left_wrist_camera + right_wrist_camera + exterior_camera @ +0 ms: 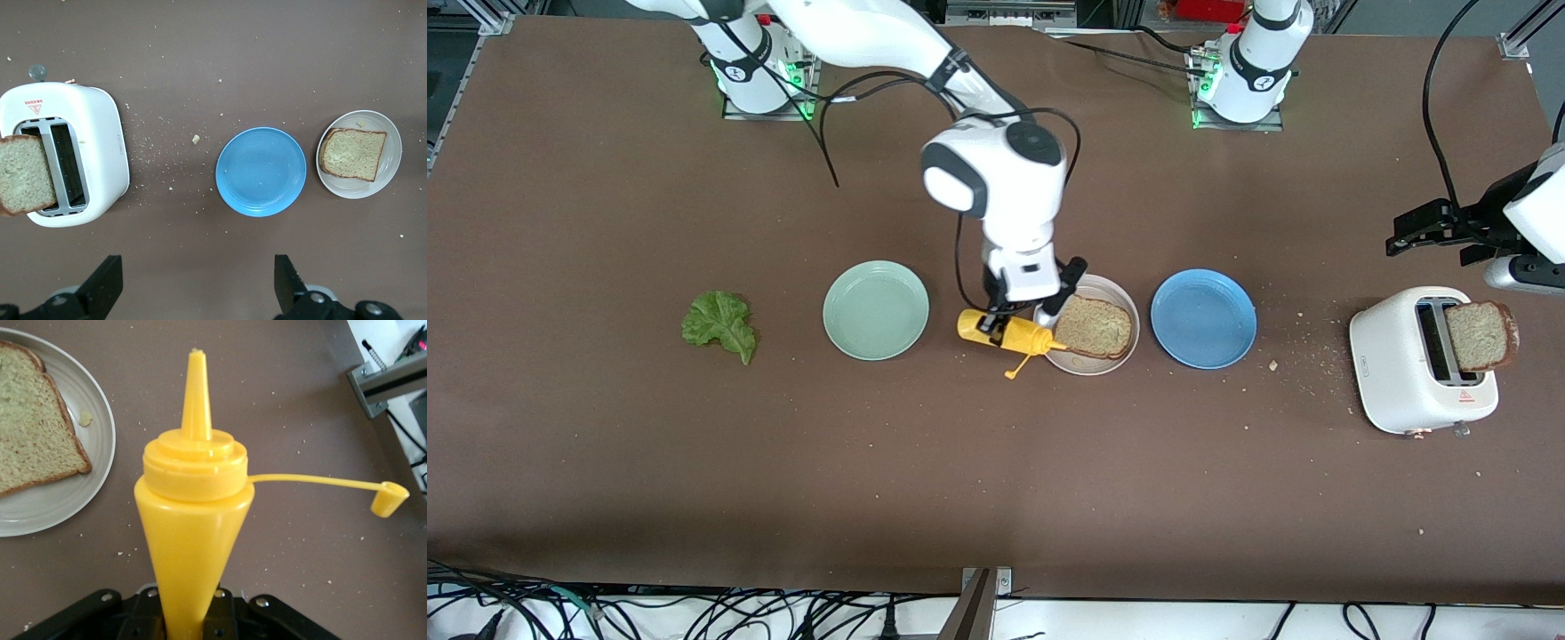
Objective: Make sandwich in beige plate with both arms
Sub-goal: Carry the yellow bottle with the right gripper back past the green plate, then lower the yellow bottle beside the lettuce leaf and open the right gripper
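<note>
Two slices of bread are seen in the scene: one bread slice (1096, 326) lies flat in the beige plate (1116, 363), the other slice (1480, 335) stands upright in a slot of the white toaster (1405, 373) at the left arm's end of the table. The beige plate is flanked by a blue plate (1203, 318) and a mint-green plate (876, 310), all three set in a row. A lettuce leaf (720, 325) is left lying toward the right arm's end, well apart from the beige plate. A yellow squeeze bottle (1005, 332) is held tilted by the right gripper (996, 322), its fingers pinched on the bottle's body, the nozzle pointed at the beige plate's rim and the tethered cap (389, 499) hanging open beside it. Crumbs (1294, 360) are scattered between the blue plate and the toaster. The left gripper (1403, 232) is held in the air over bare table just above the toaster, its fingers (107, 283) spread wide and holding nothing.
</note>
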